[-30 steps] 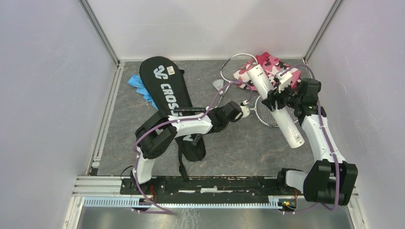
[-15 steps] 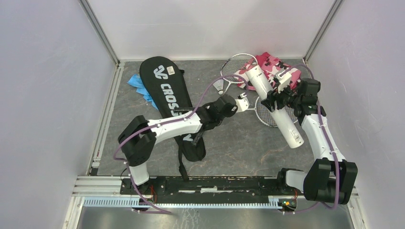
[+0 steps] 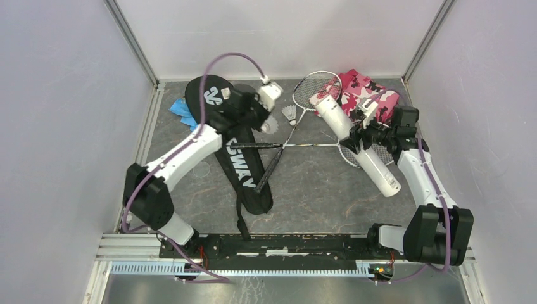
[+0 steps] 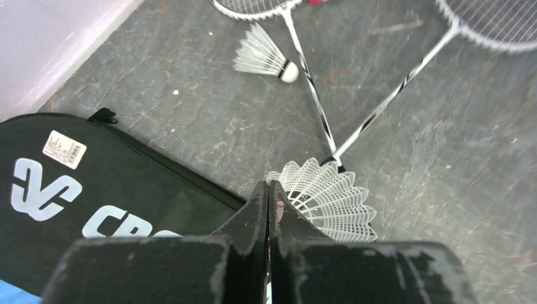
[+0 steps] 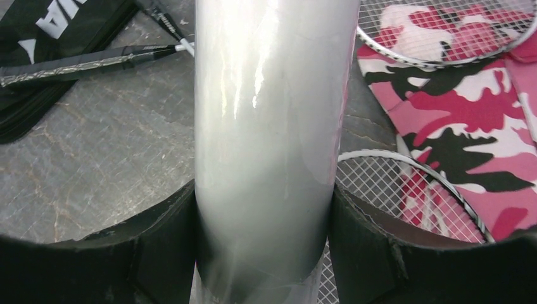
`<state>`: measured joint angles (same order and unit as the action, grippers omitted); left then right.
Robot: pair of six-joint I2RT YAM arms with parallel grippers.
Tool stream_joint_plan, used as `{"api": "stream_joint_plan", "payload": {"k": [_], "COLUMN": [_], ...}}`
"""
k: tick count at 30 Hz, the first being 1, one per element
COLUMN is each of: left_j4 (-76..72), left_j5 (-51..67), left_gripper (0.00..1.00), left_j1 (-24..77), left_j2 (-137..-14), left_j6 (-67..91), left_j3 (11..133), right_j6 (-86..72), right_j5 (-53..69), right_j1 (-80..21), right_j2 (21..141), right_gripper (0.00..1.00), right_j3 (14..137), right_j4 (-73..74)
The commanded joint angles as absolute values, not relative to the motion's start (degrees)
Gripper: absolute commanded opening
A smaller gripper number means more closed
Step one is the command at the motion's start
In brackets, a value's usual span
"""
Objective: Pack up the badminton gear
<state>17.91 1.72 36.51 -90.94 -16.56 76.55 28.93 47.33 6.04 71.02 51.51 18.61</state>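
My left gripper (image 3: 267,119) (image 4: 268,187) is shut on the skirt rim of a white shuttlecock (image 3: 270,125) (image 4: 332,206), held above the top of the black CROSSWAY racket bag (image 3: 239,158) (image 4: 76,183). A second shuttlecock (image 3: 290,114) (image 4: 263,58) lies on the table beside it. Two silver rackets (image 3: 316,88) (image 3: 353,154) cross on the table, their black handles resting on the bag. My right gripper (image 3: 368,136) (image 5: 263,244) is shut around the long white tube (image 3: 361,149) (image 5: 272,120), which slants over the right racket's head (image 5: 405,190).
A pink camouflage cloth (image 3: 370,90) (image 5: 462,120) lies at the back right under the rackets' heads. A blue cloth (image 3: 183,114) sticks out left of the bag. White walls with metal rails (image 3: 140,145) close in the table on three sides.
My left gripper closed on the shuttlecock and swung with it from the table's middle to the back left, over the bag. The right arm shifted the tube slightly left.
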Motion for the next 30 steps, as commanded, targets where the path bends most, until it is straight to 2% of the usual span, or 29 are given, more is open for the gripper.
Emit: {"api": "stream_joint_plan", "payload": {"k": [1, 7, 12, 20, 30], "left_j4": [18.36, 13.15, 2.97, -15.33, -26.13], "left_j5": [19.88, 35.16, 46.26, 50.97, 50.79], "left_gripper": [0.02, 0.02, 0.02, 0.02, 0.02], "left_j1": [29.36, 20.30, 15.72, 15.55, 16.01], "left_j2": [-84.91, -83.60, -85.20, -87.42, -91.24], "left_j6": [-4.15, 10.17, 25.23, 44.32, 54.21], "left_j3": [80.33, 80.42, 78.47, 70.23, 66.08], "right_j6": [33.70, 39.29, 41.93, 42.39, 40.34], "right_j5": [50.54, 50.95, 51.58, 55.46, 58.00], "right_j1": [3.45, -2.35, -6.67, -9.67, -10.98], "right_j2": [71.68, 73.59, 74.74, 76.71, 77.01], "right_gripper": [0.40, 0.39, 0.39, 0.39, 0.39], "right_j3": [53.78, 55.16, 55.94, 58.16, 58.71], "right_j4": [20.24, 23.52, 24.64, 25.58, 24.77]}}
